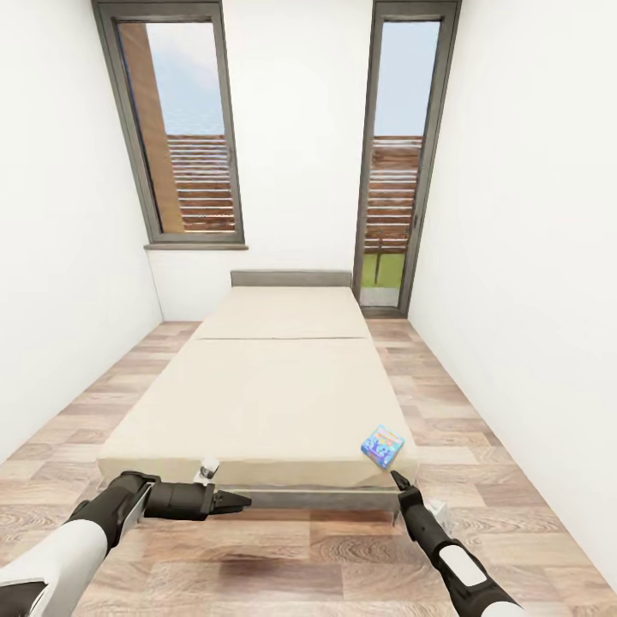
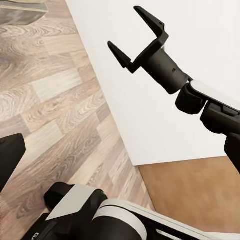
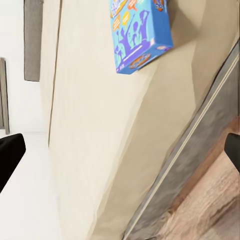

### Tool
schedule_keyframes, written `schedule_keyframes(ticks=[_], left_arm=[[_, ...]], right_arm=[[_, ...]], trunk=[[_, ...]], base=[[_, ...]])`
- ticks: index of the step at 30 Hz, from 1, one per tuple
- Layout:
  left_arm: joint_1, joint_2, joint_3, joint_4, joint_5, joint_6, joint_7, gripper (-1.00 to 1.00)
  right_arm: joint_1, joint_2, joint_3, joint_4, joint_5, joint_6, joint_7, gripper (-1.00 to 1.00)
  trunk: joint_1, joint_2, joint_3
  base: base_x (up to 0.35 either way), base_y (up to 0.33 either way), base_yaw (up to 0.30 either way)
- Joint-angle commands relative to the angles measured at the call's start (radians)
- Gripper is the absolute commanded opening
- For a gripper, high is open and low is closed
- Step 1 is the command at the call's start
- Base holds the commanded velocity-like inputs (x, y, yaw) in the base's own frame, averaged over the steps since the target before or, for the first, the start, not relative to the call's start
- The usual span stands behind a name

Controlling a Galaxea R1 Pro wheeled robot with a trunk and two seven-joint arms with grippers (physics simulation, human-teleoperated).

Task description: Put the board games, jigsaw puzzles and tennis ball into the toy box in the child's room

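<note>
A small blue board game (image 1: 381, 446) lies flat on the beige bed (image 1: 274, 386), near its front right corner. The right wrist view also has the blue box (image 3: 140, 32) on the mattress (image 3: 100, 130) above the grey frame (image 3: 200, 165). My right gripper (image 1: 397, 478) hovers just in front of the box at the bed's edge. It is open, and its spread fingers (image 2: 150, 22) hold nothing. My left gripper (image 1: 244, 500) points right along the bed's front edge, open and holding nothing. The table, toy box, jigsaw puzzles and tennis ball are out of view.
White walls (image 1: 68, 257) close in the narrow room on both sides. A window (image 1: 176, 128) and a glass door (image 1: 398, 163) are in the far wall behind the grey headboard (image 1: 291, 278). Strips of wood floor (image 1: 446, 411) run along both sides of the bed.
</note>
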Motion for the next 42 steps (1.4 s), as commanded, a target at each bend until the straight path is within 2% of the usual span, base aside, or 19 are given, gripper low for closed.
schedule_keyframes(ticks=[1, 5, 10, 13, 16, 19, 34, 38, 42], left_arm=[[-0.001, -0.001, 0.006, -0.001, -0.010, 0.011, -0.006, 1.00], [-0.001, -0.001, 0.007, -0.001, -0.010, 0.011, -0.006, 1.00], [-0.001, -0.001, 0.007, -0.001, -0.010, 0.011, -0.006, 1.00], [-0.001, -0.001, 0.007, -0.001, -0.010, 0.011, -0.006, 1.00], [-0.001, -0.001, 0.007, -0.001, -0.010, 0.010, -0.006, 1.00], [-0.001, -0.001, 0.007, -0.001, -0.010, 0.010, -0.006, 1.00], [-0.001, -0.002, 0.007, -0.001, -0.010, 0.010, -0.007, 1.00], [-0.001, -0.001, 0.008, -0.001, -0.010, 0.009, -0.008, 1.00], [-0.001, 0.000, 0.010, -0.001, -0.009, 0.009, -0.012, 1.00]], right_arm=[[0.000, 0.001, -0.005, -0.001, -0.010, -0.008, 0.002, 1.00], [0.000, 0.005, -0.005, -0.001, -0.011, -0.074, 0.002, 1.00], [0.000, 0.002, -0.014, 0.001, -0.020, -0.102, 0.010, 1.00], [0.012, 0.001, -0.024, 0.002, -0.045, -0.102, 0.036, 1.00], [0.050, 0.000, -0.030, 0.001, -0.089, -0.103, 0.091, 1.00], [0.071, 0.000, -0.032, 0.001, -0.108, -0.102, 0.140, 1.00], [0.082, 0.001, -0.032, 0.001, -0.121, -0.105, 0.173, 1.00], [0.082, 0.001, -0.032, 0.001, -0.122, -0.104, 0.195, 1.00], [0.082, 0.001, -0.032, 0.001, -0.121, -0.104, 0.254, 1.00]], trunk=[[0.004, -0.008, -0.004], [0.019, -0.036, -0.017], [0.038, -0.071, -0.032], [0.050, -0.092, -0.042], [0.061, -0.113, -0.051], [0.073, -0.134, -0.061], [0.130, -0.239, -0.108], [0.130, -0.239, -0.108], [0.130, -0.239, -0.108]], base=[[0.000, 0.000, 0.000], [0.000, 0.000, 0.000], [0.000, 0.000, 0.000], [0.000, 0.000, 0.000], [0.000, 0.000, 0.000], [0.000, 0.000, 0.000], [0.000, 0.000, 0.000], [0.000, 0.000, 0.000], [0.000, 0.000, 0.000]])
